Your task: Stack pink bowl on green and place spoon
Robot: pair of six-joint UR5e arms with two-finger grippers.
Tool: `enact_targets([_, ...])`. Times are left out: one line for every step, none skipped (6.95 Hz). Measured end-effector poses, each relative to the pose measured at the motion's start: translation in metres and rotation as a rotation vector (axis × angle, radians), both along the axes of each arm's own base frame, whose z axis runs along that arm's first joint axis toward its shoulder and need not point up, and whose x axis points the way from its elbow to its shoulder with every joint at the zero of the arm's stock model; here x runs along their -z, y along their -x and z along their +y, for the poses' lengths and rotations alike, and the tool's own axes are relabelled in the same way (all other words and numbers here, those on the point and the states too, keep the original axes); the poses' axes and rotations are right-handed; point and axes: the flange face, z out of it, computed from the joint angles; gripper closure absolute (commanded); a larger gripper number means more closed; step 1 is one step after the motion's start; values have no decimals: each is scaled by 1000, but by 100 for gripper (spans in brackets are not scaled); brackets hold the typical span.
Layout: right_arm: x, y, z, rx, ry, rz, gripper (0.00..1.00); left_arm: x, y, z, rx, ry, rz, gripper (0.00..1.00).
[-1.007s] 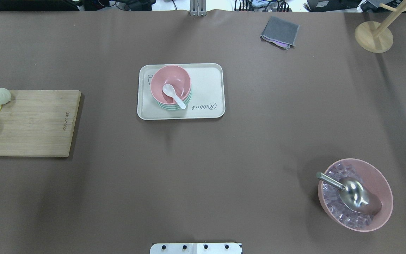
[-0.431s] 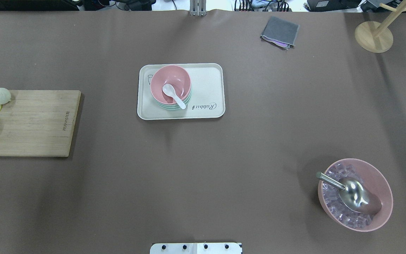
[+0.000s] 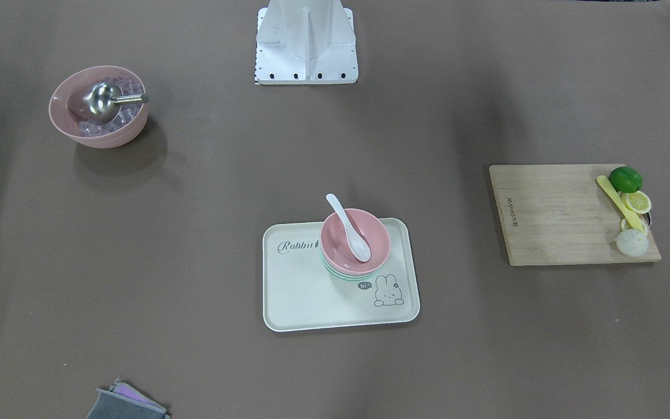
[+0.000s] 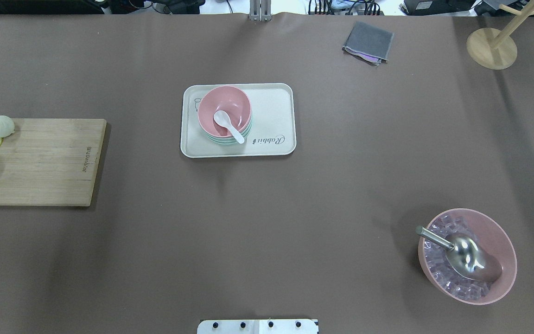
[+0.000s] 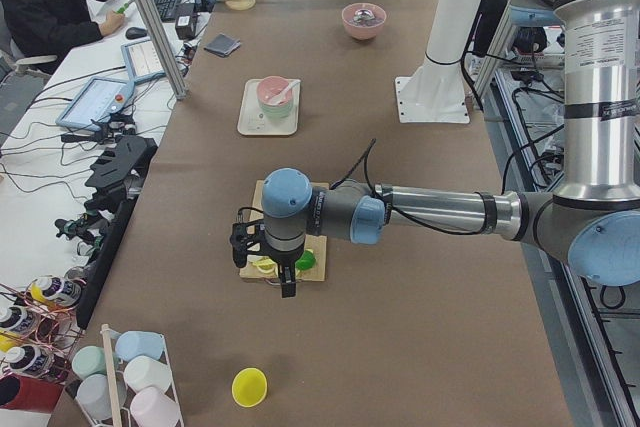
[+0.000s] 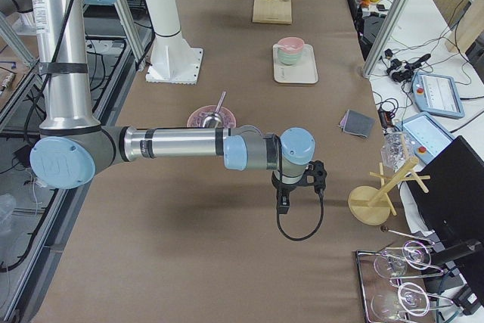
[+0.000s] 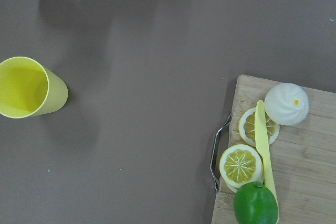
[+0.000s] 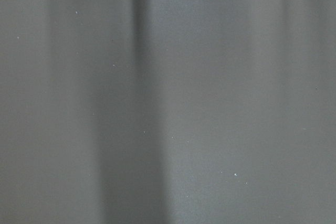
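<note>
The pink bowl (image 4: 237,103) sits nested on top of the mint-green bowl stack (image 4: 223,139) at the left end of a cream tray (image 4: 271,111). The white spoon (image 4: 228,125) lies in the pink bowl, scoop inside and handle over the rim. All also show in the front view: pink bowl (image 3: 373,235), green bowls (image 3: 339,276), spoon (image 3: 349,228). My left gripper (image 5: 287,285) hangs over the cutting board's end, far from the tray; it is open. My right gripper (image 6: 283,203) hangs over bare table, far from the tray; it is open.
A wooden cutting board (image 4: 49,162) with lime, lemon slices and a pale yellow utensil lies at the left. A ribbed pink bowl (image 4: 501,236) with ice and a metal scoop stands front right. A grey cloth (image 4: 369,41), wooden stand (image 4: 492,46) and yellow cup (image 7: 26,87) are around.
</note>
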Motion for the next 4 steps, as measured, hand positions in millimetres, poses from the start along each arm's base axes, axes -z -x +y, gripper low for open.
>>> enact_targets([0,0,0,-1,0,1,0,0,0,0,0,1,-1,2])
enact_targets([0,-1,0,-1,0,2,0,-1,0,0,0,3,-1,2])
enact_targets([0,-1,0,-1,0,2,0,-3,0,-1,0,5,0,2])
enact_targets([0,-1,0,-1,0,2,0,-5,0,-1,0,9,1,2])
